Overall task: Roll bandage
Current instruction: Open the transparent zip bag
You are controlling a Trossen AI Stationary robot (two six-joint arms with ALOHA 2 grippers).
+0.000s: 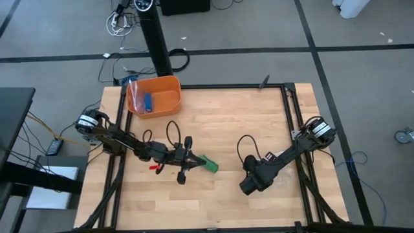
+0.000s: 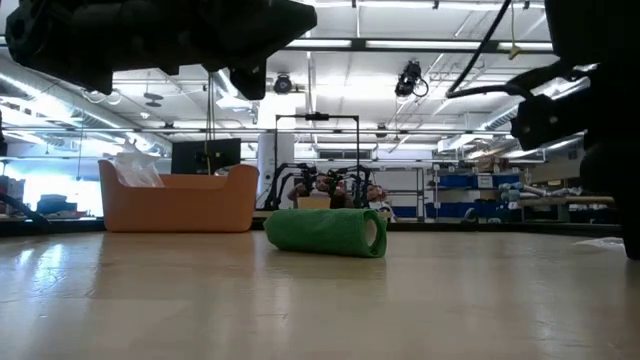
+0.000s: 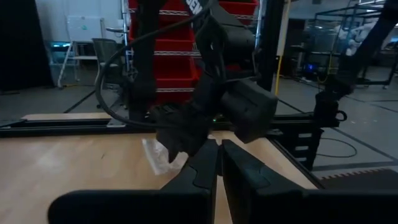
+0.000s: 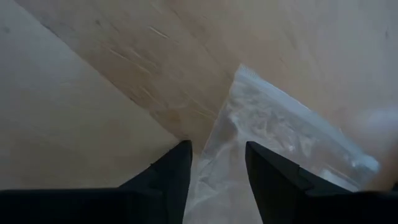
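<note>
I see the bandage [image 1: 208, 164] rolled, lying on the table [image 1: 226, 116] well below my closed, empty left gripper [image 1: 191, 160]. My right gripper [image 4: 216, 163] stands open over a plastic bag [image 4: 273, 137]. Rolling looks complete; next I judge bagging needs a firm grasp.

An orange bin [image 1: 155, 94] holding a small blue item [image 1: 148, 101] and clear plastic sits at the wooden table's [image 1: 213, 116] far left, and a clear plastic bag [image 4: 273, 143] lies on the wood.

The bandage [image 1: 208, 164] lies mid-bench [image 1: 259, 110], the bin [image 1: 155, 94] behind it at the back left corner
</note>
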